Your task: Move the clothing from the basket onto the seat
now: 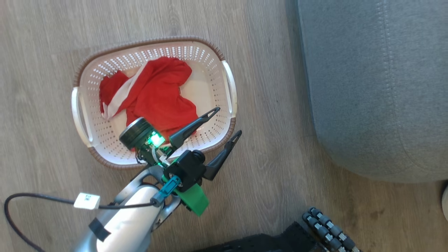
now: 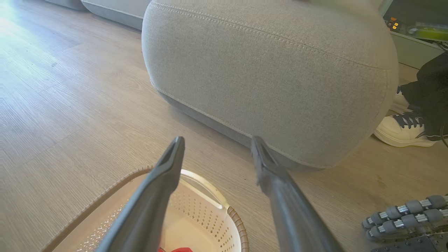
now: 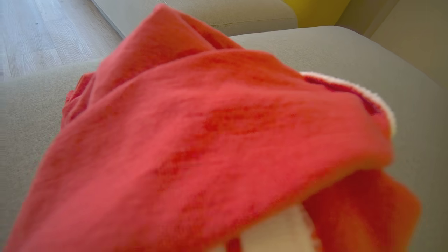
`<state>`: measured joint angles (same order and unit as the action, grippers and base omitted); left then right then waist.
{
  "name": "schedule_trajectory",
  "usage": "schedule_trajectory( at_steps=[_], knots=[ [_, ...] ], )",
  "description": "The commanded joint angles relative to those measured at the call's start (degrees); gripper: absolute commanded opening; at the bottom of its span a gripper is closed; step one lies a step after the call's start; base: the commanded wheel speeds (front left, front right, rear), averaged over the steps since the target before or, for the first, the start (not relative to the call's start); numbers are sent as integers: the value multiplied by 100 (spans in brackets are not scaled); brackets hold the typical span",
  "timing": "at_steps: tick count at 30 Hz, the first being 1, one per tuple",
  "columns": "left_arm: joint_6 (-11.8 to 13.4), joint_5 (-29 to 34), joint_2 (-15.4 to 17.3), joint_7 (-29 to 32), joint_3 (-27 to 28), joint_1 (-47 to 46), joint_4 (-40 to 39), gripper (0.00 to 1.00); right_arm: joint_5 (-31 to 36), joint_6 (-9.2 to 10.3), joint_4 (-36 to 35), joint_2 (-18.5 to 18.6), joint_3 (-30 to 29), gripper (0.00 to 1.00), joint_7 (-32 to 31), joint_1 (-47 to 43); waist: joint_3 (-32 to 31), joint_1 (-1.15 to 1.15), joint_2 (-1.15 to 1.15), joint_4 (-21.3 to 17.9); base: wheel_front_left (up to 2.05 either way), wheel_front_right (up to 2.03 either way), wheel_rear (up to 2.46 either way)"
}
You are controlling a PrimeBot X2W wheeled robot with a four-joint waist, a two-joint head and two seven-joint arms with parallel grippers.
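Observation:
A red garment of the clothing (image 1: 157, 94) with a white trim band lies crumpled in the cream basket (image 1: 105, 66) on the wood floor. My left gripper (image 1: 229, 120) hovers open over the basket's near right corner, nothing between its fingers. In the left wrist view that gripper (image 2: 217, 140) points across the basket rim (image 2: 210, 217) toward the grey seat (image 2: 273, 80); a scrap of red clothing (image 2: 178, 250) shows at the bottom edge. In the right wrist view another red garment (image 3: 210, 140) lies on the seat (image 3: 385, 52), close to the lens and covering my right fingers.
The seat (image 1: 378, 87) stands right of the basket, a strip of bare floor between them. A person's white shoe (image 2: 402, 131) rests by the seat's far corner. My base's roller wheels (image 1: 329, 227) are at the lower right. A black cable (image 1: 35, 197) trails from my left arm.

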<state>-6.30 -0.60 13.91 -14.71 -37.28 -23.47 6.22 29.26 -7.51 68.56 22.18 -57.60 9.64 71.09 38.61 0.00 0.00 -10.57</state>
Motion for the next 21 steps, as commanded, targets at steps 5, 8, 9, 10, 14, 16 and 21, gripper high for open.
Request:
schedule_trajectory(
  at_steps=[5, 8, 9, 10, 14, 16, 21],
  knots=[
    [-7, -88, -167, -29, 71, 106, -99, 100, 82, 2, 228, 293, 182, 100, -126, 72, -433, 0, 0, -28, 0, 0, 0],
    [-24, -112, -269, -29, 46, 148, -71, 100, 116, 2, 323, 423, 199, 100, -416, -43, -678, 0, 0, -28, 0, 0, 0],
    [-30, -144, -332, -29, 77, 205, -49, 100, 197, 2, 384, 359, 280, 100, -725, -81, -877, 0, 0, -55, 0, 0, 0],
    [-27, -166, -367, -29, 122, 242, -40, 100, 216, 2, 410, 333, 304, 100, -906, -79, -970, 0, 0, -71, 0, 0, 0],
    [-39, -203, -502, -29, 232, 404, -10, 100, 369, 2, 485, 264, 599, 100, -1540, -32, -1408, 0, 0, -108, 0, 0, 0],
    [-49, -213, -565, -29, 267, 497, -4, 100, 390, 2, 510, 258, 739, 100, -1857, -16, -1628, 0, 0, -119, 0, 0, 0],
    [-63, -233, -680, -29, 376, 683, 6, 100, 366, 2, 530, 275, 1075, 100, -2011, 84, -1981, 0, 0, -149, 0, 0, 0]
  ],
)
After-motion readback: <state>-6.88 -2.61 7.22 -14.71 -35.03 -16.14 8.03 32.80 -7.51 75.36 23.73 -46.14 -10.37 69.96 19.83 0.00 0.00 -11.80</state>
